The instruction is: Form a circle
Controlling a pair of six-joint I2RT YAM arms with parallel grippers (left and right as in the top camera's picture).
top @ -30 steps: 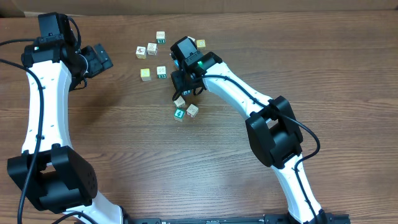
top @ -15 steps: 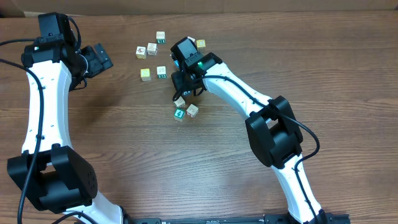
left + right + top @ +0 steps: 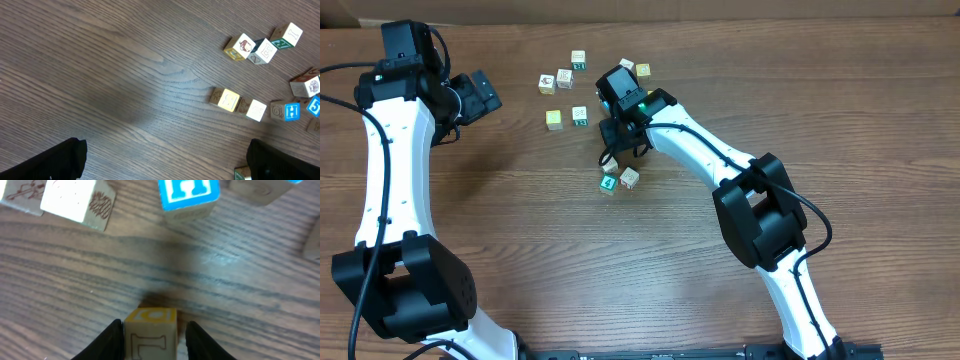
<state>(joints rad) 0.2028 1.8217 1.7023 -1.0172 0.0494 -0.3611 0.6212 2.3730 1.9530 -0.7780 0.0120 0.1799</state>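
While the left gripper (image 3: 483,95) hangs spread wide at the overhead frame's upper left, the right gripper (image 3: 154,341) at upper centre straddles a yellow-topped letter cube (image 3: 150,317); whether it clamps, I cannot tell. Around it the other cubes (image 3: 564,78) lie scattered above, left and below.

The right gripper (image 3: 620,150) sits mid-table (image 3: 520,250) with one cube (image 3: 150,330) between its fingers. Just in front of it, three cubes (image 3: 630,177) lie close together. To its left are two cubes (image 3: 580,116), and a trio of cubes (image 3: 564,78) lies behind those. Another two (image 3: 643,70) lie behind the gripper. The left gripper (image 3: 488,92) is well apart, far left.
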